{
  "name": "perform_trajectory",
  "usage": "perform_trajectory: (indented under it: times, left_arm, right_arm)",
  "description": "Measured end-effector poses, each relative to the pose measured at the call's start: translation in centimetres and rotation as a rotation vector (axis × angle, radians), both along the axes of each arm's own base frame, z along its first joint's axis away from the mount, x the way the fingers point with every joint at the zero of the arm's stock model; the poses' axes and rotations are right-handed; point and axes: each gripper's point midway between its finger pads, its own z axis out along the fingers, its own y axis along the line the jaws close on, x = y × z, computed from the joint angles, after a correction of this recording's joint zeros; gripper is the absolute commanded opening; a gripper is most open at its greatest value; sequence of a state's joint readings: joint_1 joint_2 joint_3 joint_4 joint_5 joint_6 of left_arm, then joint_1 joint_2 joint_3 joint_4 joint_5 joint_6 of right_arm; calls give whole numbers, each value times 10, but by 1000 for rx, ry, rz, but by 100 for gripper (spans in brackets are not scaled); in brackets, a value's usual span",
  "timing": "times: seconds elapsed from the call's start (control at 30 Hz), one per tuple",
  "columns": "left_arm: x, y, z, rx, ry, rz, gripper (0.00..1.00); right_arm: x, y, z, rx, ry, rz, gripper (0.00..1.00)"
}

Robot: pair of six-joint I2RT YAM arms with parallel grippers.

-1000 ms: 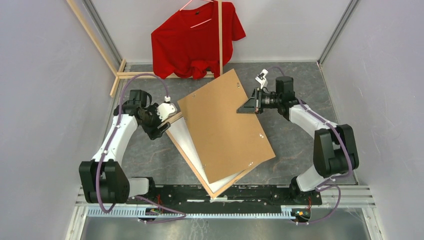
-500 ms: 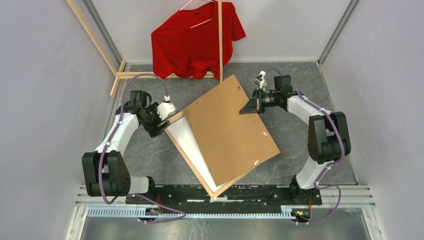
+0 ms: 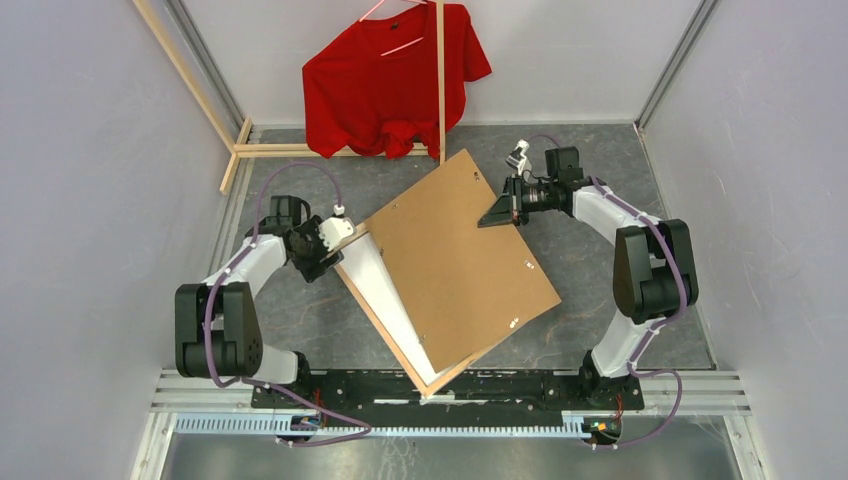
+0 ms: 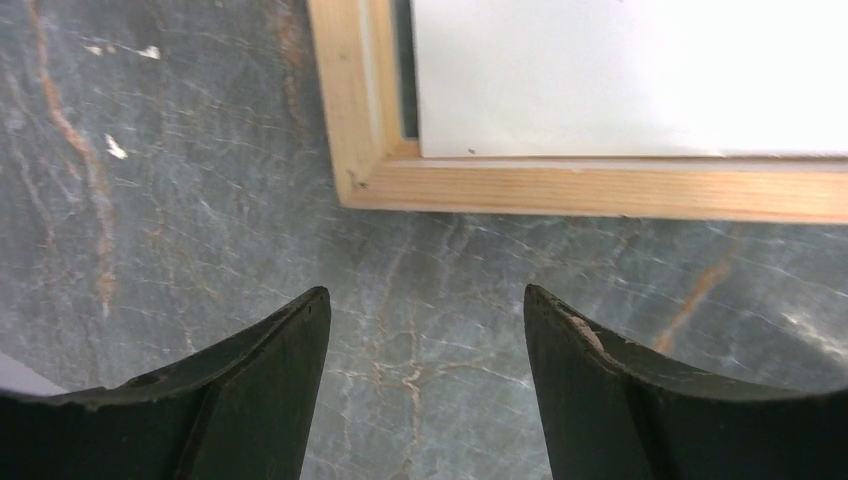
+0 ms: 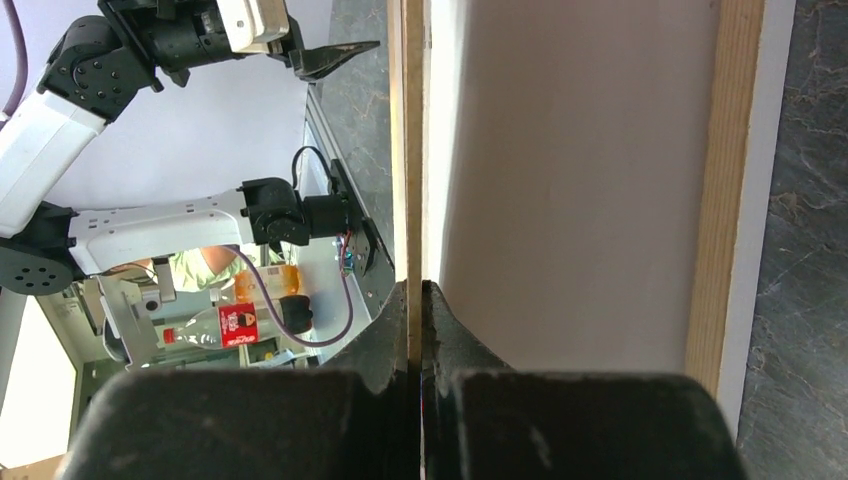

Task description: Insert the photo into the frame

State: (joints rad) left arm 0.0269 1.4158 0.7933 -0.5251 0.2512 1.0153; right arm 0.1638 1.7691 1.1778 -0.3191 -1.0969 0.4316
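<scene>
The frame (image 3: 387,335) lies flat on the grey table, pale wood face up. The photo (image 3: 380,290) rests inside it, white back up. A brown cardboard sheet (image 3: 460,260) hangs tilted over both and hides most of them. My right gripper (image 3: 503,208) is shut on that sheet's far right edge. In the right wrist view the sheet (image 5: 411,150) runs edge-on between the fingers, with the photo's back (image 5: 570,180) and a frame rail (image 5: 722,180) beyond. My left gripper (image 4: 425,300) stands open over bare table, just short of the frame's corner (image 4: 365,170).
A red T-shirt (image 3: 390,80) hangs on a hanger from a pale wooden rack (image 3: 440,70) at the back. A rack pole (image 3: 185,70) slants along the left wall, with its foot (image 3: 240,150) on the table. Grey walls close in both sides.
The right arm has swung the brown sheet slightly to the right while still holding it. The left arm has folded back, its open gripper now lower, beside the frame's corner.
</scene>
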Motion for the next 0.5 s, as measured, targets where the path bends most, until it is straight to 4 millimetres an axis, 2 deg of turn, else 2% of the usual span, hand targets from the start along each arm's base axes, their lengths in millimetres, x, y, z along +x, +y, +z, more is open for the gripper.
perform_trajectory:
  times: [0.27,0.5]
  left_arm:
    - [30,10,-2,45,-107,26,77]
    - [37,14,-8,55,-135,67,77]
  right_arm:
    - [-11,15,-16,-28,50,38,0]
    - [-19,25,-25,-43,83,67,0]
